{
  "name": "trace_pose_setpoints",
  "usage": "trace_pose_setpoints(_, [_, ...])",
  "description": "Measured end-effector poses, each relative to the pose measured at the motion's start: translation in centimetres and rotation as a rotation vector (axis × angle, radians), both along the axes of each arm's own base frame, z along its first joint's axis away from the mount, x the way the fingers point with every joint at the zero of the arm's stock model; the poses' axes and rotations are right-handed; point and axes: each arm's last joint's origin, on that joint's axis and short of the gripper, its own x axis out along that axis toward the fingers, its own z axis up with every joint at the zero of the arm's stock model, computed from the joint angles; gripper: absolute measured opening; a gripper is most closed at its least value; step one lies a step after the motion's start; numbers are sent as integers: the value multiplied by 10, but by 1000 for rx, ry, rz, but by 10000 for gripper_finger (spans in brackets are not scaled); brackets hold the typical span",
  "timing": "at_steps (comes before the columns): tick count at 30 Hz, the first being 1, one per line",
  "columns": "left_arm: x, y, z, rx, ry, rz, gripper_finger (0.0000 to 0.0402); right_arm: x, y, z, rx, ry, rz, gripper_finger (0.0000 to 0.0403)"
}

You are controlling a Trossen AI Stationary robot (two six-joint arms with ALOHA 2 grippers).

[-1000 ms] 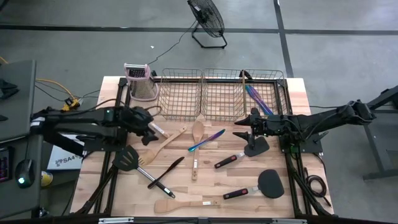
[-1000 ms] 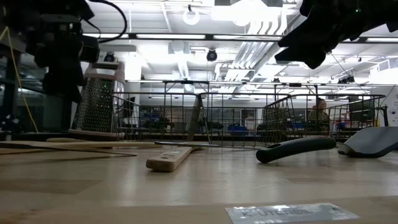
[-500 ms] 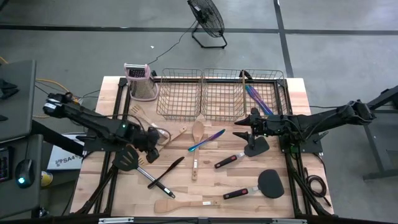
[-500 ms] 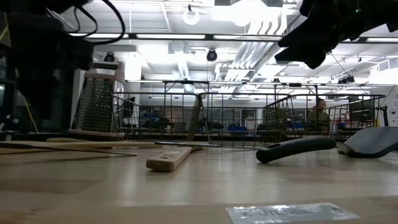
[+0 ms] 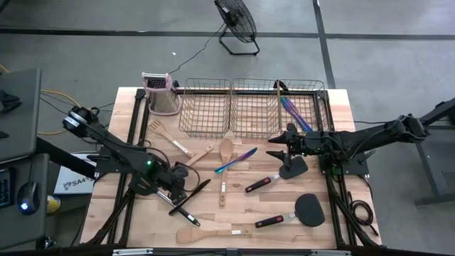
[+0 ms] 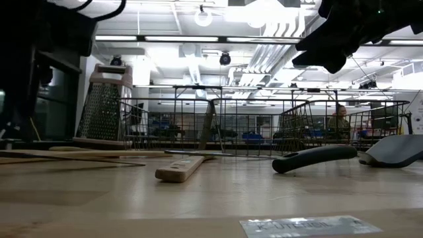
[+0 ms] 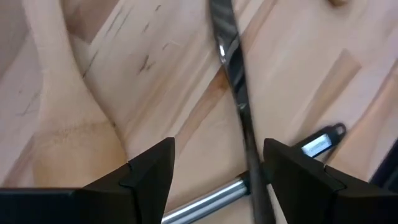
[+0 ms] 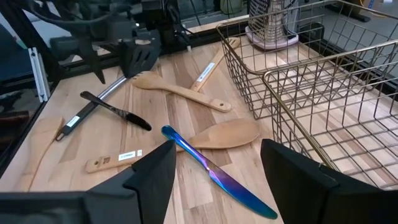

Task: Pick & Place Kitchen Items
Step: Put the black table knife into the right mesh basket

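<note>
1. High view: The left gripper (image 5: 173, 186) is low over the front left part of the desk (image 5: 234, 206). It sits on top of a black slotted spatula (image 5: 146, 181) and hides part of it. A thin black knife (image 5: 193, 190) lies just beside it. A wooden spoon (image 5: 226, 153) and a shiny blue-purple knife (image 5: 237, 160) lie in the middle. A black spatula with a black-red handle (image 5: 298, 210) lies at the front right. The right gripper (image 5: 279, 144) waits above the desk, right of the middle. Three wire baskets (image 5: 252, 107) stand at the back, with blue-purple cutlery (image 5: 293, 114) in the right one. A box grater (image 5: 159, 91) stands left of them.

2. Low view: The left arm is only a big dark shape at the left edge. A wooden handle (image 6: 180, 170) and a dark handle (image 6: 316, 157) lie on the desk. Most other items are too flat to tell apart. The grater (image 6: 104, 109) stands at the back left.

3. Left wrist view: The fingers (image 7: 149, 171) are spread apart and hold nothing. The thin black knife (image 7: 237, 99) runs between them on the wood. A silver rod (image 7: 208, 198) crosses below it, partly cut off.

4. Right wrist view: The fingers (image 8: 154, 177) are wide apart and empty. The blue-purple knife (image 8: 214, 177) and wooden spoon (image 8: 221, 134) lie past them. The left arm shows far off as a dark blur.
</note>
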Motion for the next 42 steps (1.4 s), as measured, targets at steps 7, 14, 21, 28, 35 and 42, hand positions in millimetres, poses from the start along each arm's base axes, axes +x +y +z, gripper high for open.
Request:
trace_pose_setpoints(7, [10, -5, -5, 22, 79, 44, 241, 0, 0, 0, 0, -4, 0, 229])
trace_pose_setpoints(14, [29, -17, -11, 35, 104, 49, 241, 0, 0, 0, 1, -4, 0, 229])
trace_pose_setpoints(21, [39, -28, -24, 17, 176, 73, 241, 0, 0, 0, 1, -4, 0, 229])
trace_pose_setpoints(28, [42, -30, -36, 11, 221, 137, 241, 0, 0, 0, 1, -4, 0, 229])
trace_pose_setpoints(35, [46, -34, -48, -27, 268, 134, 241, 0, 0, 0, 1, -4, 0, 229])
trace_pose_setpoints(42, [48, -36, -56, -33, 316, 138, 241, 0, 0, 0, 1, -4, 0, 229])
